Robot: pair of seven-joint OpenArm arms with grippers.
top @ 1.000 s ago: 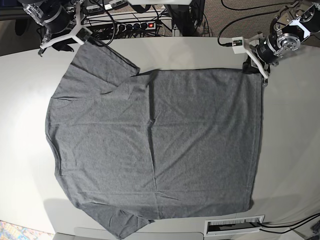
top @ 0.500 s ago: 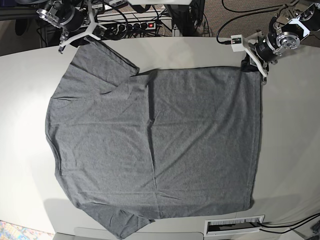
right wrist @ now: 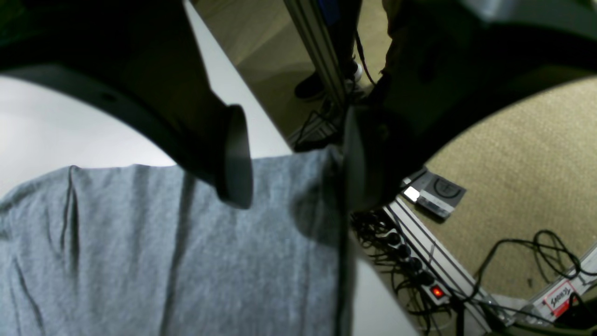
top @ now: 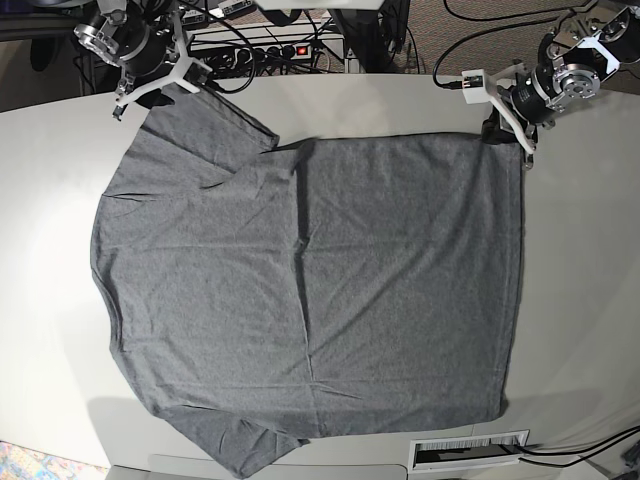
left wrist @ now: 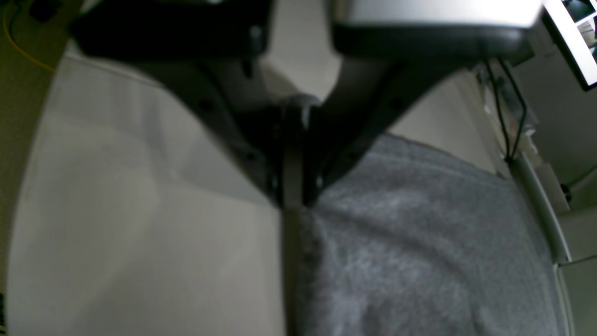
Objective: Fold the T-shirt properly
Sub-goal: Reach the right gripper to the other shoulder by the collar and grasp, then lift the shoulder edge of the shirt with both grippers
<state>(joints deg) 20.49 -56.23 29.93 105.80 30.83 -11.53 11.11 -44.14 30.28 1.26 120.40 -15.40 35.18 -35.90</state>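
A grey T-shirt (top: 310,290) lies spread flat on the white table (top: 585,300), sleeves toward the left. My left gripper (top: 512,132) sits at the shirt's far right corner. In the left wrist view its fingers (left wrist: 294,186) are closed together at the shirt's edge (left wrist: 419,242), with a bit of cloth showing between them. My right gripper (top: 157,92) hovers at the far left sleeve. In the right wrist view it is open (right wrist: 294,158), its pads (right wrist: 235,158) on either side of the sleeve's edge (right wrist: 140,252).
A power strip with a red light (top: 300,48) and cables lie on the floor behind the table, also in the right wrist view (right wrist: 436,291). A white slotted plate (top: 470,450) sits at the table's front edge.
My right gripper has moved down toward the far left sleeve. My left gripper has stayed at the shirt's far right corner.
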